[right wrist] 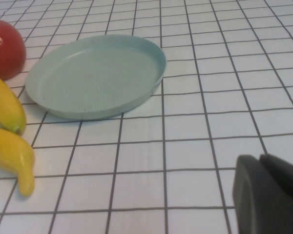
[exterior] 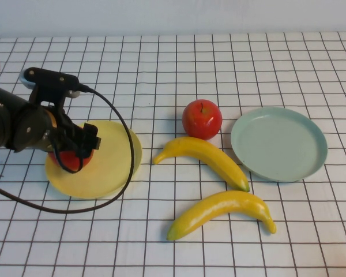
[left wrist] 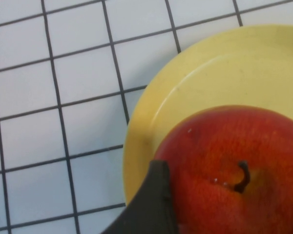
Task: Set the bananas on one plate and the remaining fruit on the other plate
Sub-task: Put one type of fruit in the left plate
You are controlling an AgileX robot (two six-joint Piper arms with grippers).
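Probably lab: gridded tabletop (exterior: 230, 63)

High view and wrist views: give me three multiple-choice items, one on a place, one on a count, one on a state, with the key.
1. Where is the apple at the left end effector?
A. yellow plate
B. blue-green plate
C. bare table

2. How many bananas lie off the plates?
A. none
B. one
C. two

3. The right end effector is:
A. shut
B. holding a banana
C. on the blue-green plate

Key: 1 A, the apple sits on yellow; 2 C, both bananas lie on the cloth; 3 A, its fingers meet, empty.
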